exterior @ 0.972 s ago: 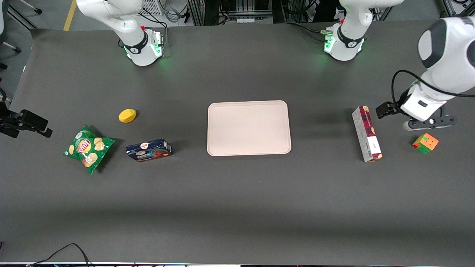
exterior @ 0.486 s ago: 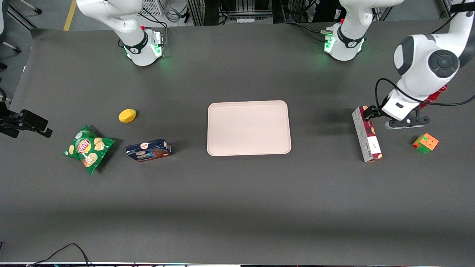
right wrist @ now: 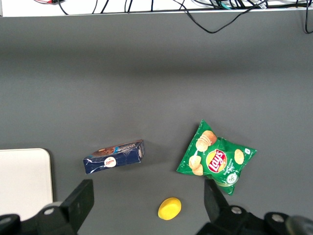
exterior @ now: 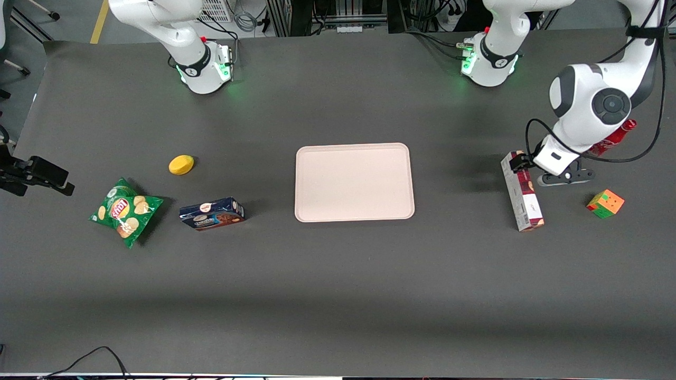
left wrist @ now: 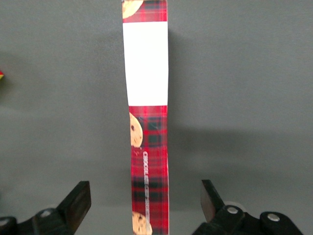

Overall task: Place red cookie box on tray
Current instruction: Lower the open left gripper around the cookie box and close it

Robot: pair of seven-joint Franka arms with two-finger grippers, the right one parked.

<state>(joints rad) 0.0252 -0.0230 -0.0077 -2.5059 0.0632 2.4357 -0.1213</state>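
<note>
Reaching for the red box [left wrist: 149, 147]: gripper [left wrist: 145, 208] wide open astride its end farther from the camera, next descend, clamp, carry to tray [exterior: 354, 182].

From above in front we see the whole table [exterior: 338, 274]. Our left wrist camera looks straight down, close over the red box [left wrist: 146, 147], which the front view [exterior: 522, 191] shares.

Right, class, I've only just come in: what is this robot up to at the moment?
The working arm's gripper hangs open above one end of the red cookie box, a finger on each side, not gripping. The box stands on its narrow edge on the table, toward the working arm's end. The tray at mid-table holds nothing yet.
</note>
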